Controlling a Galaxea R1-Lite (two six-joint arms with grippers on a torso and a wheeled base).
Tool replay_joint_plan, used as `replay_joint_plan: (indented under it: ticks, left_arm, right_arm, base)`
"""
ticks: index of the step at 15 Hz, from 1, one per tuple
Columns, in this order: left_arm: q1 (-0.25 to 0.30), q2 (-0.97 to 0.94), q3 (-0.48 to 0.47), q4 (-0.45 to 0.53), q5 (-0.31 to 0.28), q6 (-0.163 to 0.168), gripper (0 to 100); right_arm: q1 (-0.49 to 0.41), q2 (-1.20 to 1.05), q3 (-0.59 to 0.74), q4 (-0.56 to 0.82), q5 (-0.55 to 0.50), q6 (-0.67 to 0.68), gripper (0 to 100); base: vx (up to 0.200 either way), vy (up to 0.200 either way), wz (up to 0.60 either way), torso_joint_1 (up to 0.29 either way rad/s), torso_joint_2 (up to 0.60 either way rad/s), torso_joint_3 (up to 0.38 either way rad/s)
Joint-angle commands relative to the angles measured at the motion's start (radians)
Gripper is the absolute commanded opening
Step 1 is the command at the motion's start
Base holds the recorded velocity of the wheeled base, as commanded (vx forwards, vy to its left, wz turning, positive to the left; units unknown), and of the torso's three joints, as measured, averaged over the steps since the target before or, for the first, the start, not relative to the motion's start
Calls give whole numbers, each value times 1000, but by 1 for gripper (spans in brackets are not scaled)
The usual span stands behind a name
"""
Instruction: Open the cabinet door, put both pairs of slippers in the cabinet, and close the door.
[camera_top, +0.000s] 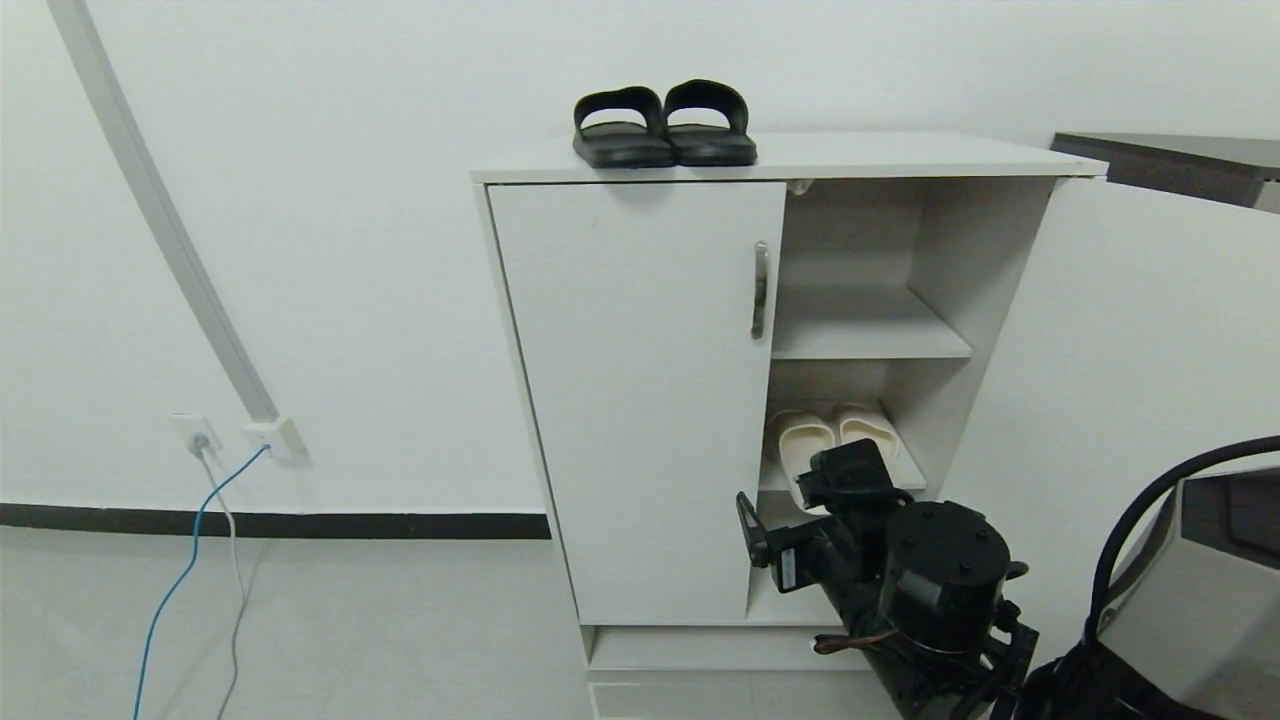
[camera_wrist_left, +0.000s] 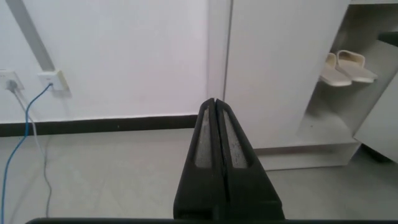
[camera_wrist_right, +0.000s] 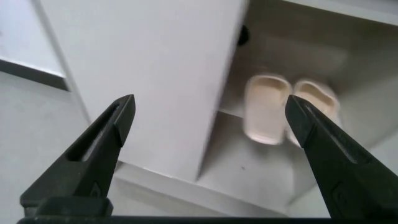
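The left gripper (camera_wrist_left: 215, 104) is facing the cabinet (camera_top: 640, 400), fingers pressed together. Black slippers (camera_top: 664, 125) are sitting on its top. Cream slippers (camera_top: 835, 440) are lying on an inner shelf. The right gripper (camera_wrist_right: 208, 102) is hovering before them, fingers spread.

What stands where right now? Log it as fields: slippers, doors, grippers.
black slippers: side by side on top of the cabinet
cream slippers: inside, in the middle compartment
right door: open
left door: shut
left gripper: jaws shut, empty
right gripper: jaws open, empty, facing the open compartment
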Motion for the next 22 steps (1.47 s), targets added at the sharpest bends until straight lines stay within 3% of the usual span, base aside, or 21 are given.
replay_joint_plan:
  ticks: [1,6,22]
  left_arm:
    - [0,0,0,0,0,-2,0]
    - [0,0,0,-2,1,-6,0]
    - [0,0,0,-2,15,-17,0]
  right_arm:
    - [0,0,4,-4,0,0,100]
    - [-9,-3,21,-27,0,0,100]
    - [-48,9,50,-118,0,-20,100]
  base:
    - [0,200,0,7,2,7]
    - [0,200,0,1,1,2]
    - [0,0,0,0,0,0]
